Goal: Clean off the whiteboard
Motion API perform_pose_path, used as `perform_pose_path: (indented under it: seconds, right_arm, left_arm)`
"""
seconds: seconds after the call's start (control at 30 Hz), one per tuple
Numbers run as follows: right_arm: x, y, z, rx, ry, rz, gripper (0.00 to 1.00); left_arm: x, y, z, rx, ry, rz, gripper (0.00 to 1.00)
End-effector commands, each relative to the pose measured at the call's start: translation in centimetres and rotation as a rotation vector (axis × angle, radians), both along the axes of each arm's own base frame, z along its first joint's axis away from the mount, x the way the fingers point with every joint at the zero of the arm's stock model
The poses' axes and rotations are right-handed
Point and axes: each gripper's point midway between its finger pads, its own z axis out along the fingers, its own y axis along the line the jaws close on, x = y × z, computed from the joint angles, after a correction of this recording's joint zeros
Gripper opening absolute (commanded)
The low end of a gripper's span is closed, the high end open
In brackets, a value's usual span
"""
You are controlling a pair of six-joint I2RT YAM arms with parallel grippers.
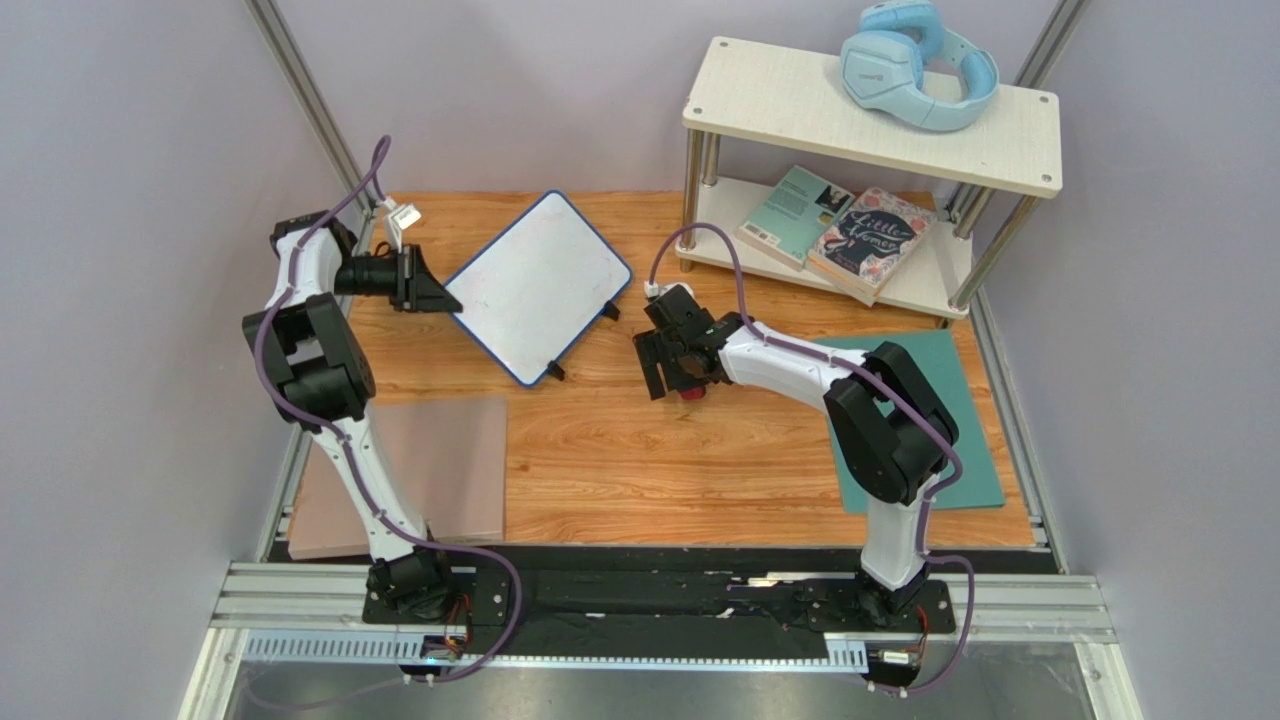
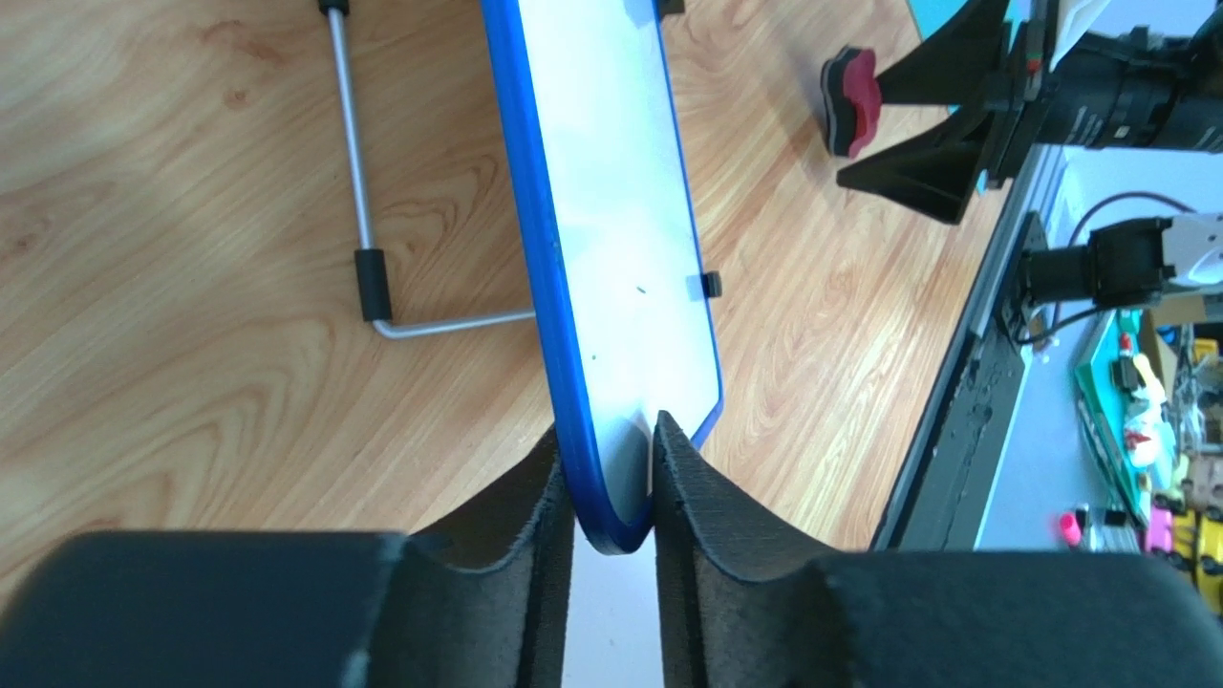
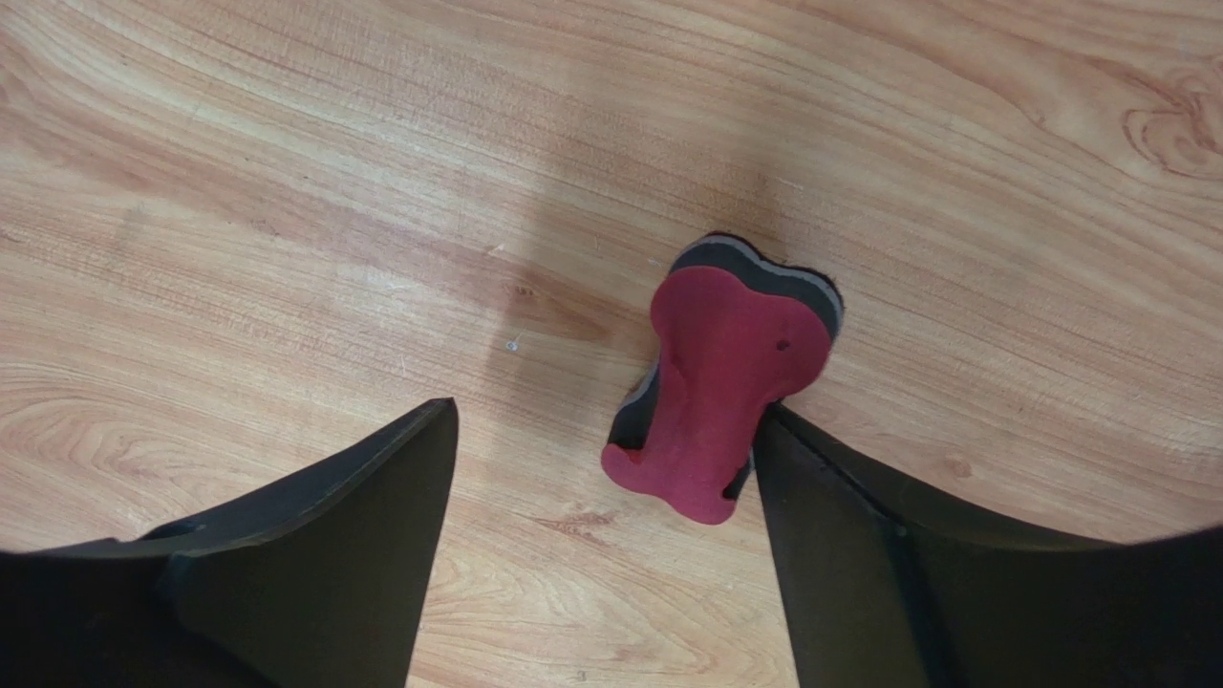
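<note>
The left tool [image 2: 609, 430] is pinching a corner of the whiteboard [image 2: 617, 215], one pad on each face. The right tool [image 3: 603, 416] is hanging spread wide and gripping nothing, with the red eraser [image 3: 725, 373] lying on the tabletop [image 3: 287, 215] just beside one finger. The whiteboard is standing tilted at the tabletop's back left. It is probably handling as light, stiff and glossy-slick, so gripping the blue frame looks safest. Counting: one whiteboard, one eraser, two tools.

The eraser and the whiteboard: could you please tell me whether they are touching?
Apart. The left wrist view shows a strip of table between the eraser and the whiteboard; the top view shows the same gap.
</note>
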Motion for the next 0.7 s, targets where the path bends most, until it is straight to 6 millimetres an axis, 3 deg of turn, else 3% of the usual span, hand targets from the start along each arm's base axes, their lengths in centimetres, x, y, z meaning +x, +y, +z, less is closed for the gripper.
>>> perform_pose_path:
  seconds: [0.0,0.23,0.43,0.47,0.5,0.67]
  right_arm:
    - [0.1,0.3,0.6,0.031,-0.013,-0.012,0.81]
    - [0.1,0.3,1.6,0.065,-0.053,-0.014,0.9]
    - [0.1,0.1,2.2,0.075,-0.075,-0.017,0.96]
    - [0.0,0.0,2.1,0.076,-0.072,-0.017,0.99]
    - [0.0,0.1,2.4,0.086,-0.084,-0.015,1.0]
    - [0.0,0.4,3.2,0.12,-0.109,-0.011,1.0]
  left_arm:
    - [-4.9,-1.8,2.2,-0.078,0.258,-0.033,0.36]
    - [-4.5,-1.5,2.4,-0.056,0.227,-0.022,0.46]
    - [-4.4,-1.2,2.0,-0.005,0.188,0.004,0.72]
    - [-4.0,-0.9,2.2,0.022,0.145,0.013,0.89]
    - [-3.9,-0.8,2.2,0.029,0.136,0.023,0.94]
    - [-3.0,0.6,2.9,0.044,0.065,0.115,0.99]
